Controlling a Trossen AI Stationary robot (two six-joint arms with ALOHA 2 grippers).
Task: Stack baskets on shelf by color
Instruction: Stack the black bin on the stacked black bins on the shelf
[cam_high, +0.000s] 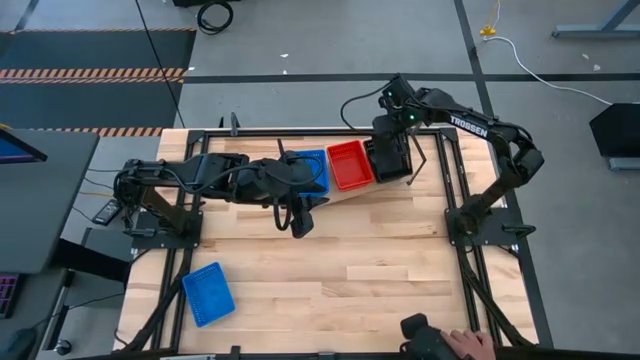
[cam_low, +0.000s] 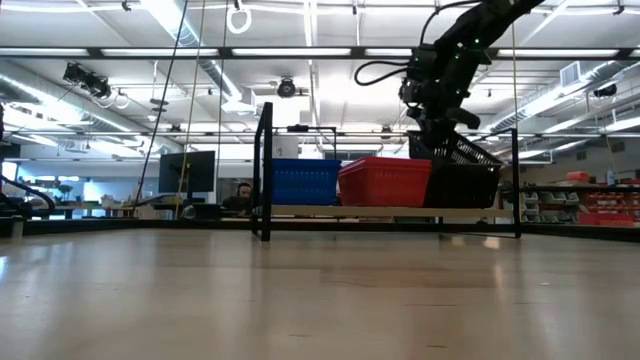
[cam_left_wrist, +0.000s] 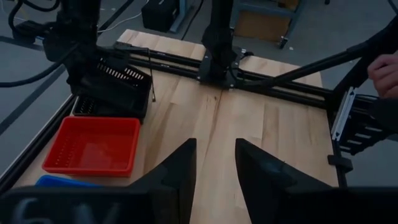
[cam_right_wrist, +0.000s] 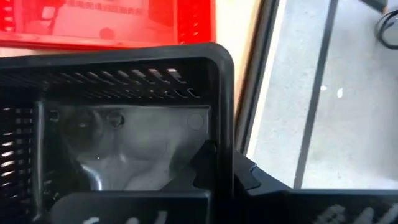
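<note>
A grey concrete floor is seen around the wooden tabletop. Black mats with orange-striped edges are laid at the far left, and a white cable is trailed at the far right. Long ceiling lights are hung overhead. Shelving with red bins is placed at the right. A monitor is set behind the table.

From above we look straight down; at tabletop height we look level — both views share the slanted light wooden shelf.
</note>
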